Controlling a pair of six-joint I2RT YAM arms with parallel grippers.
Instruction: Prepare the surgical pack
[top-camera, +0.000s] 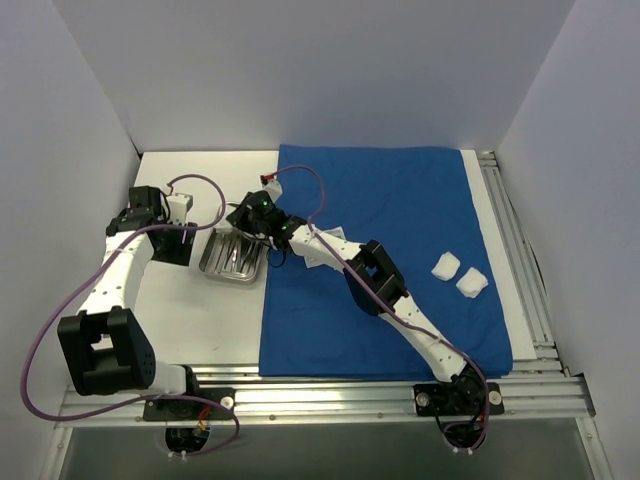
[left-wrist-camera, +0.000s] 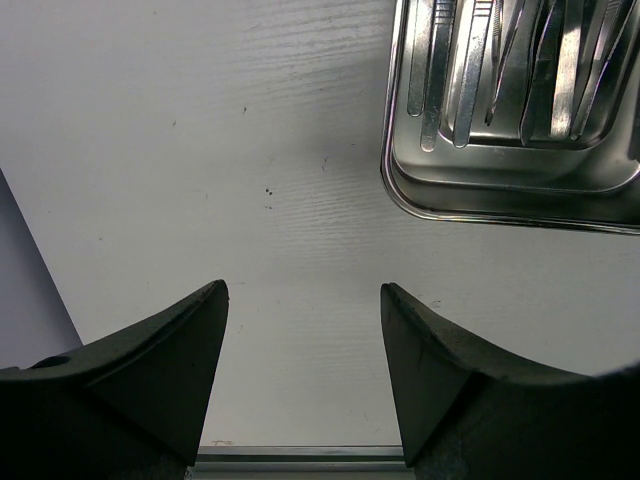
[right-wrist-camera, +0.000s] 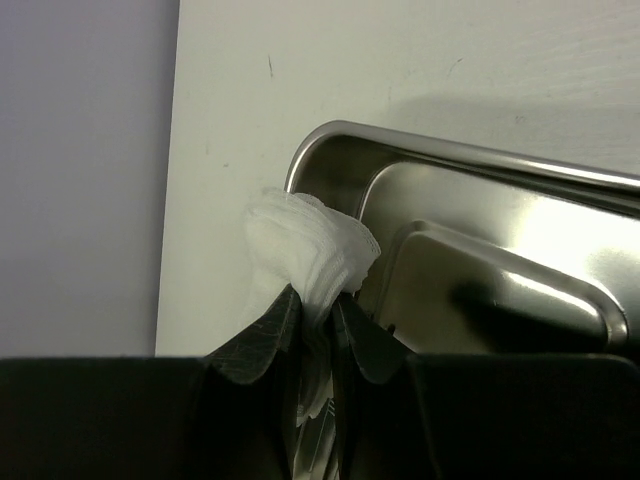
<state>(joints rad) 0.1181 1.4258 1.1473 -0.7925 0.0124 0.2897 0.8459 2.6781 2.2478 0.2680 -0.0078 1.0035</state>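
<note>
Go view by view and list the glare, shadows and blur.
Top external: even, soft light, and the steel tray shows only small, its contents hard to make out. Left wrist: the tray gleams in streaks, and the open left gripper reads near-black. Right wrist: glare on the tray, and the right gripper, shut on the gauze wad, is underexposed.

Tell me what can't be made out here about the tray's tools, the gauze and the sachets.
1. The instruments: cut off by the top edge in the left wrist view, and too small to count in the top view.
2. The gauze wad: its lower part is hidden between the fingers of the right gripper in the right wrist view.
3. The sachets: mostly covered by the right arm in the top view.
</note>
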